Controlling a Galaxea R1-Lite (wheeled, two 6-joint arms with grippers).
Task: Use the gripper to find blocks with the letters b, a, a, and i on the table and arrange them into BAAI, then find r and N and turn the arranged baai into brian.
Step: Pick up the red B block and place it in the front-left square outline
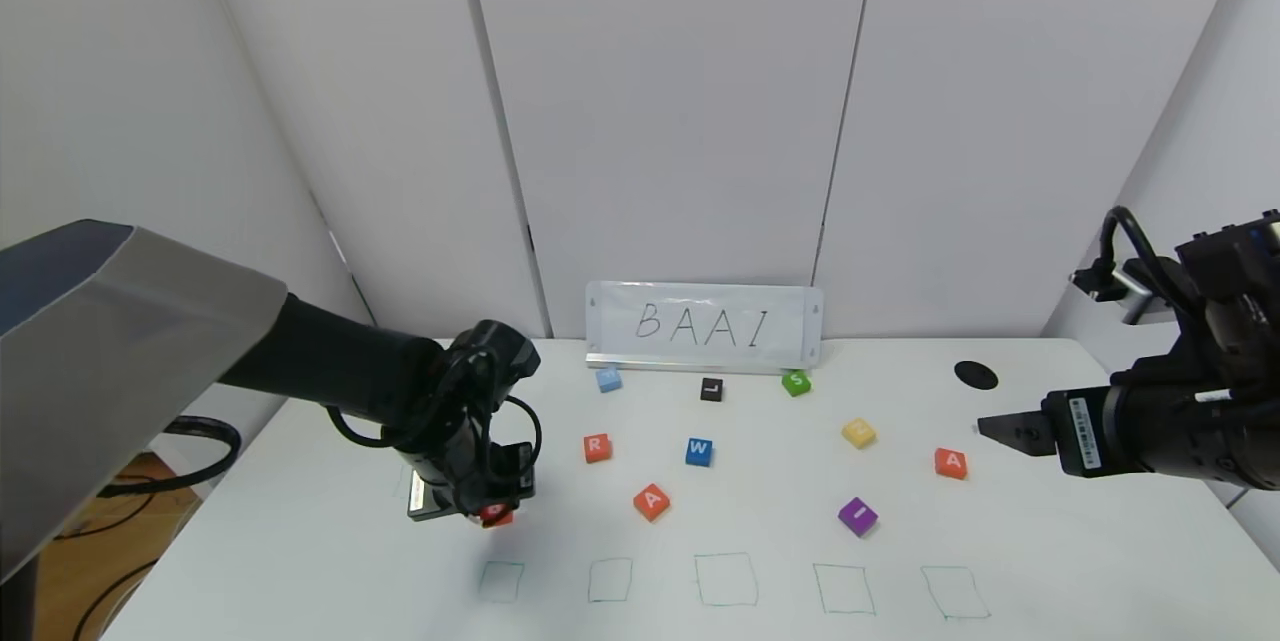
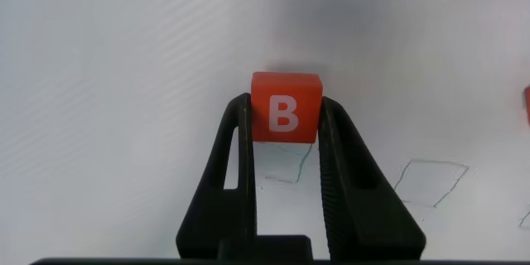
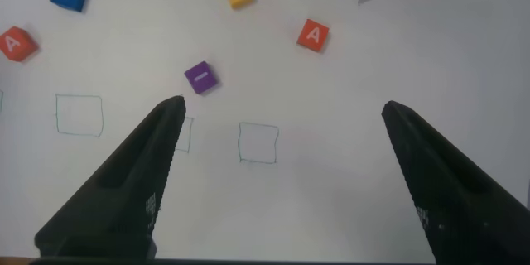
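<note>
My left gripper (image 1: 494,509) is shut on the orange-red B block (image 1: 496,517), holding it just above the table (image 1: 760,531), behind the leftmost green square (image 1: 500,581). In the left wrist view the B block (image 2: 286,91) sits between the fingertips of that gripper (image 2: 284,114). One A block (image 1: 651,500) lies mid-table and another A block (image 1: 950,462) at the right. The purple I block (image 1: 857,515) lies between them. The R block (image 1: 597,447) lies left of centre. My right gripper (image 1: 1000,429) is open and empty at the right, and the right wrist view (image 3: 281,108) shows it above the squares.
A blue W block (image 1: 698,451), black L block (image 1: 711,389), green S block (image 1: 796,382), yellow block (image 1: 858,432) and light blue block (image 1: 608,379) lie farther back. A BAAI sign (image 1: 705,325) stands at the wall. A black hole (image 1: 976,375) is at the back right.
</note>
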